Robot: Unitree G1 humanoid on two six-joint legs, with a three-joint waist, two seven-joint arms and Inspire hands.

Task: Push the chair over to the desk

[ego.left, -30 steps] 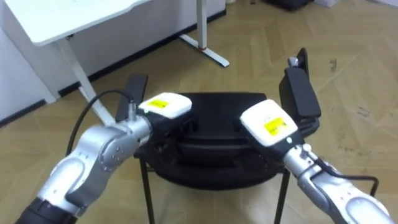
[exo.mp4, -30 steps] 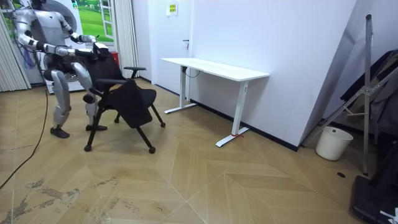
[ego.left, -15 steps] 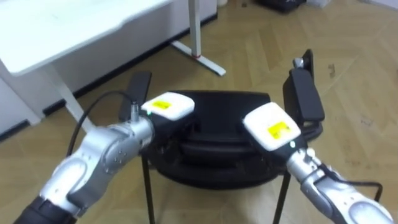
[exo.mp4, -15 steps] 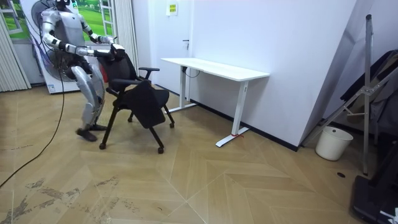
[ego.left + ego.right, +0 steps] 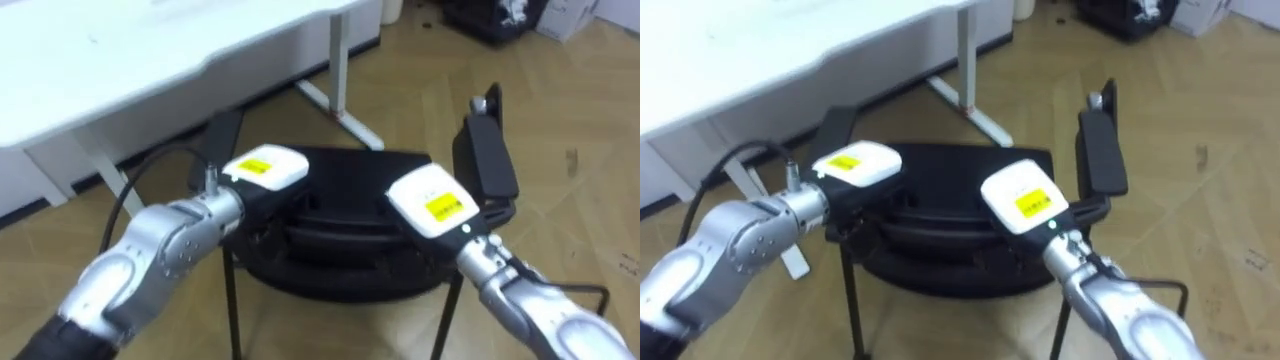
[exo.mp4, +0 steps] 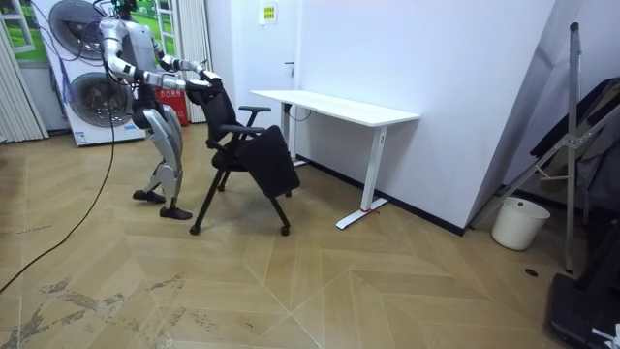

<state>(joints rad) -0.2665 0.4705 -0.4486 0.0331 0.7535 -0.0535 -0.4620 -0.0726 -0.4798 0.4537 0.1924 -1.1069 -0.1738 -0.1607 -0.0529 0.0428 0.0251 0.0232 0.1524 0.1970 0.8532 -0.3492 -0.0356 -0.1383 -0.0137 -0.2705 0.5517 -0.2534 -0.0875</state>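
Chair [image 5: 350, 175] sat below our left hand [image 5: 265, 168] and right hand [image 5: 432, 203] in the eye views, both laid on its back, fingers hidden so we could not tell their grip, and the desk [image 5: 150, 50] edge had drawn nearer ahead. In the room view the chair [image 6: 225, 121] had rolled rightward to just beside the desk [image 6: 334, 107], so we judged little push remained, with open floor [image 6: 339, 281] on the near side.
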